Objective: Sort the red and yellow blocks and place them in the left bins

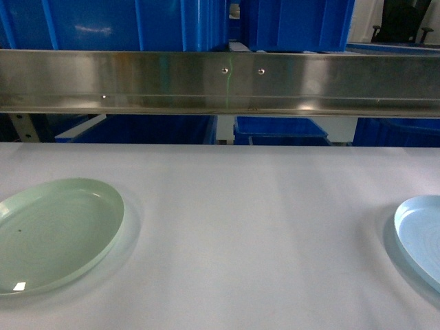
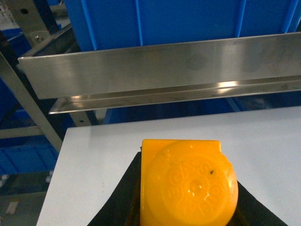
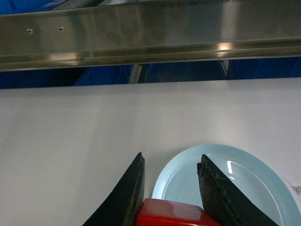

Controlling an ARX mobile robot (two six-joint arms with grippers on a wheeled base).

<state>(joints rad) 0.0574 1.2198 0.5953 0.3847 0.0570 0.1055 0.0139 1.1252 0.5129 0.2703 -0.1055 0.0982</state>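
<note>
Claws are seen only in the wrist views. In the left wrist view, a yellow-orange block (image 2: 188, 183) fills the near foreground, one round embossed stud facing the camera; it is clamped between the dark fingers (image 2: 120, 200) of the left claw (image 2: 186, 207), above the near left corner of the white surface (image 2: 263, 141). In the right wrist view, the right claw (image 3: 171, 188) is closed narrowly on a red block (image 3: 171, 214), of which only the top edge is seen at the frame bottom, between two black fingers (image 3: 127, 193). Just beyond the red block, a light blue plate (image 3: 244, 183) lies flat on the surface.

In the head view, neither claw nor block is visible. A pale green plate (image 1: 55, 230) is noted at the near left of the surface, and the light blue plate at the near right, cut by the frame edge; the two are well apart. Beyond the surface's far edge, a stainless steel rail (image 1: 220, 82) runs across the full width. Above and behind it, two large blue bins (image 1: 130, 24) stand side by side; more blue crates (image 1: 282, 127) are seen below the rail.
</note>
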